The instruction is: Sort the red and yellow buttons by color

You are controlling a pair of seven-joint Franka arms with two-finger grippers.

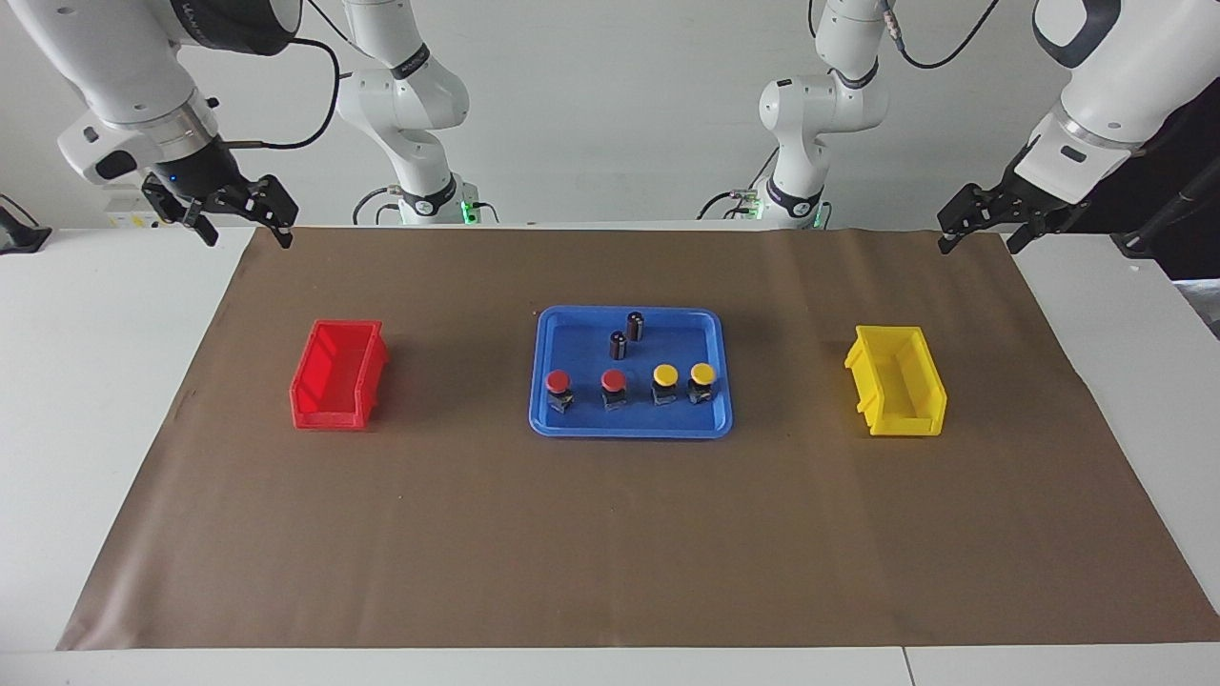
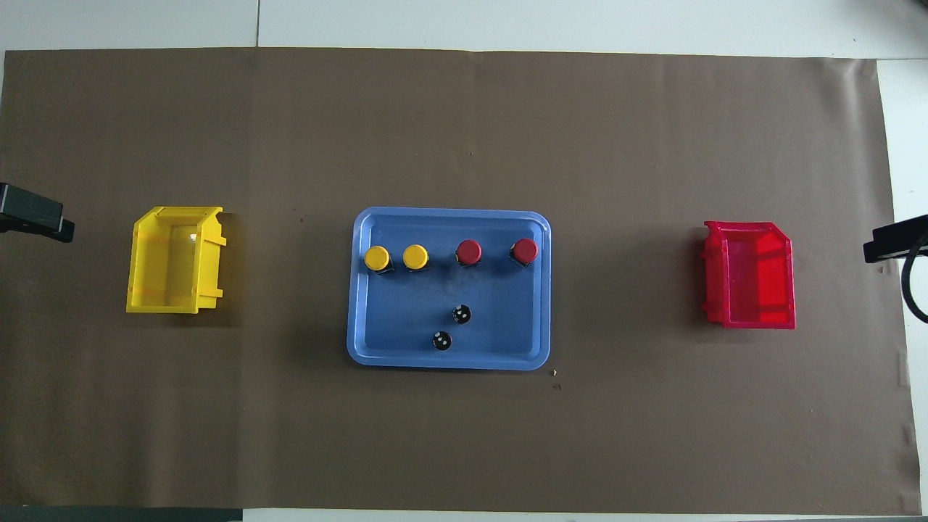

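Two red buttons [image 1: 558, 382] [image 1: 614, 380] and two yellow buttons [image 1: 664, 374] [image 1: 702, 373] stand in a row in the blue tray [image 1: 629, 431], along its edge farther from the robots. They also show in the overhead view: red [image 2: 469, 251] [image 2: 524, 251], yellow [image 2: 377, 257] [image 2: 415, 256]. My right gripper [image 1: 245, 233] is open and empty, raised over the table edge at the right arm's end. My left gripper [image 1: 977, 243] is open and empty, raised at the left arm's end. Both arms wait, away from the tray.
Two dark cylinders with silvery tops [image 1: 636, 326] [image 1: 619, 344] stand in the tray nearer to the robots than the buttons. An empty red bin [image 1: 329, 414] sits toward the right arm's end. An empty yellow bin [image 1: 905, 424] sits toward the left arm's end. Brown paper [image 1: 610, 534] covers the table.
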